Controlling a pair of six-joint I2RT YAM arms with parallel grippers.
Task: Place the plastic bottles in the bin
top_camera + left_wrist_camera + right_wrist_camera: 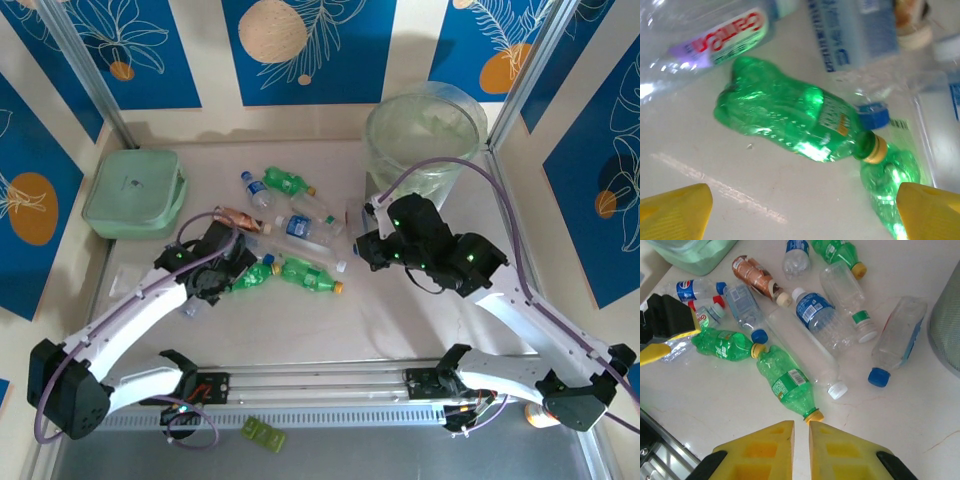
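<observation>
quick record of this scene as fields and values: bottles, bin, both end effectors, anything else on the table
bottles: about a dozen plastic bottles lying scattered on the table, none held
bin: upright at the far right of the table, contents unclear
left end effector: open, aimed at a crushed green bottle
right end effector: shut, empty, well above the table
other: pale-green lidded box, far left
</observation>
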